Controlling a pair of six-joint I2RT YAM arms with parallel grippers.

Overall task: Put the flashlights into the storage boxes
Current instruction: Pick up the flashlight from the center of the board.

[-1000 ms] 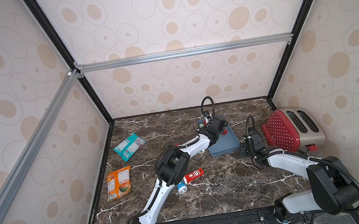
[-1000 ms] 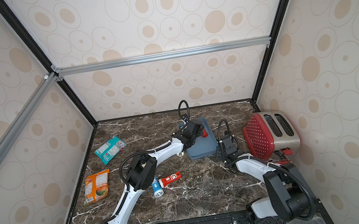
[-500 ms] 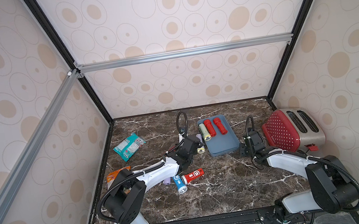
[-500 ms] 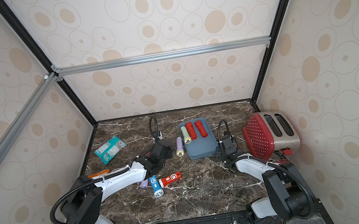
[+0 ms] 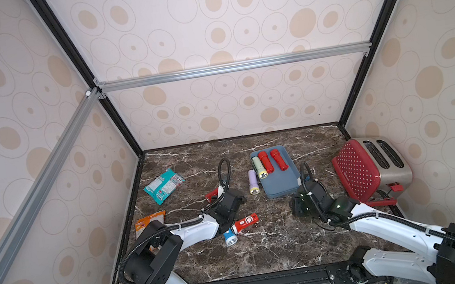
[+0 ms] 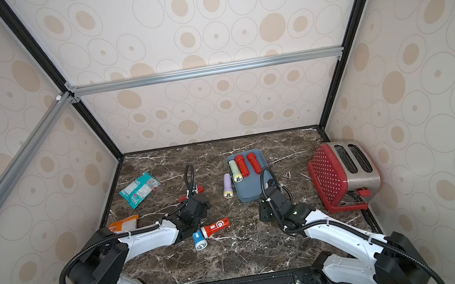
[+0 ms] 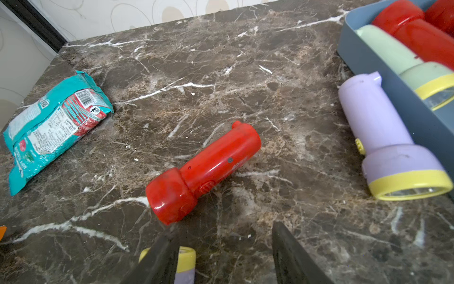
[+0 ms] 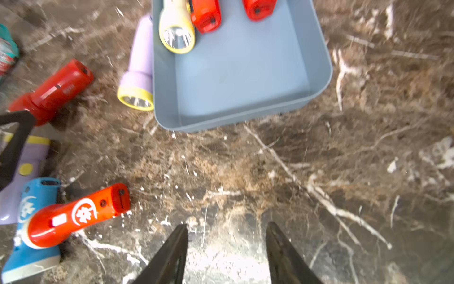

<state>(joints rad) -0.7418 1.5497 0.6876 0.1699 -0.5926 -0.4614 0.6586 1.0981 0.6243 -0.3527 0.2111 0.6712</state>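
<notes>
Gaping empty, the left claw (image 7: 222,227) is hovering just short of a glossy red plastic cylinder flashlight (image 7: 204,172); right claw (image 8: 227,223) seemingly parted too.

Teal snack packet (image 5: 164,185), orange packet (image 5: 150,219) (half hidden), red dotted toaster (image 5: 356,172), marble tabletop (image 5: 267,249)

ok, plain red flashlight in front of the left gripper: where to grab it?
Grip the plain red flashlight on its slim barrel, not the wider head. It lies flat on the marble tabletop with clear space around it, head nearest the open left gripper. Come from above, jaws straddling the barrel across its long axis; that's probably steadier than the stepped head.
</notes>
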